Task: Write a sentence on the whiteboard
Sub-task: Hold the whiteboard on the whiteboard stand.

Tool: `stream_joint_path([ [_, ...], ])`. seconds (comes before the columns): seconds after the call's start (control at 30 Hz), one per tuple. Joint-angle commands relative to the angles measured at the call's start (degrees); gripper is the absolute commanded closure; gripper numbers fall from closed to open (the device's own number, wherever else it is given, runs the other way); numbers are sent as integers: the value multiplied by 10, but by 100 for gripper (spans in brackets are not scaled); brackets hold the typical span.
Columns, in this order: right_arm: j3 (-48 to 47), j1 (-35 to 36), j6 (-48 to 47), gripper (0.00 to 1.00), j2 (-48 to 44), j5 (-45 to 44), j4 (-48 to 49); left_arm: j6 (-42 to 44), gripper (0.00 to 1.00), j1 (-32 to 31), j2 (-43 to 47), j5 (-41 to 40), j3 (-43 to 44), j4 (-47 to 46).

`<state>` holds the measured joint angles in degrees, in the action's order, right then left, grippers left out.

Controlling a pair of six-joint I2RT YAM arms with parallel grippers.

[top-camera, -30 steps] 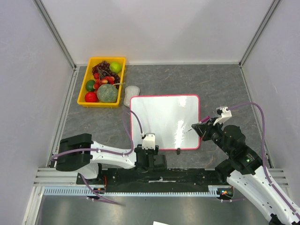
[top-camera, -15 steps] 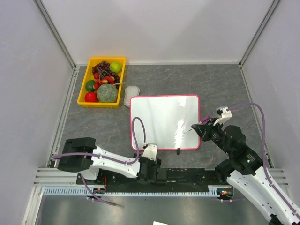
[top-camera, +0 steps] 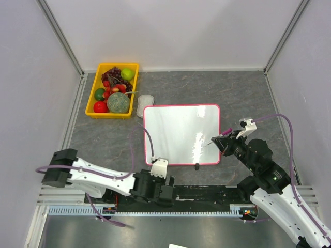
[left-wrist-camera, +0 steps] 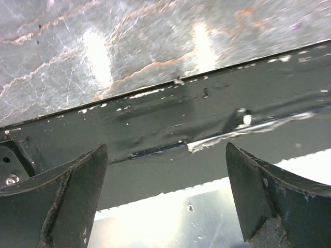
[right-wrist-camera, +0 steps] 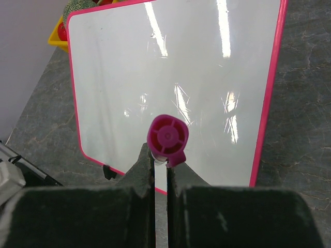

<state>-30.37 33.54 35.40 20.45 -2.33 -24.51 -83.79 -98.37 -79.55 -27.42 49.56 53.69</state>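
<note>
Right wrist view: marker (right-wrist-camera: 166, 135) is pinched by right gripper (right-wrist-camera: 160, 173); whiteboard (right-wrist-camera: 129, 77) is blank; tip contact is judged needed next.

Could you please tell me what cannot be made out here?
- The marker tip: behind its own magenta end in the right wrist view; too small from above.
- Faint strokes on the whiteboard: glare streaks, right wrist view.
- Whiteboard's near edge: partly behind the right gripper, right wrist view.

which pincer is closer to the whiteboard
Right. The right pincer holds a marker at the whiteboard's right edge; the left pincer is off its near edge, over the black rail.
</note>
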Motion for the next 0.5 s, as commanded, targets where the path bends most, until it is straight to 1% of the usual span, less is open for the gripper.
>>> stream_joint_path([
  [0.0,-12,-1,1,100,-7,2,5,41,0,10,98,-67,-20,-23],
  [0.07,-12,-1,1,100,-7,2,4,86,0,22,145,-70,-34,-66],
  [0.13,-13,-1,0,100,-6,1,3,145,0,40,190,-57,-52,-128],
  [0.23,-14,-1,0,100,-2,1,5,229,0,98,237,-7,-75,-211],
  [0.3,-14,-1,0,100,-1,1,4,277,0,141,246,34,-75,-236],
  [0.47,-15,-1,0,100,-3,0,4,375,0,242,232,132,-50,-288],
])
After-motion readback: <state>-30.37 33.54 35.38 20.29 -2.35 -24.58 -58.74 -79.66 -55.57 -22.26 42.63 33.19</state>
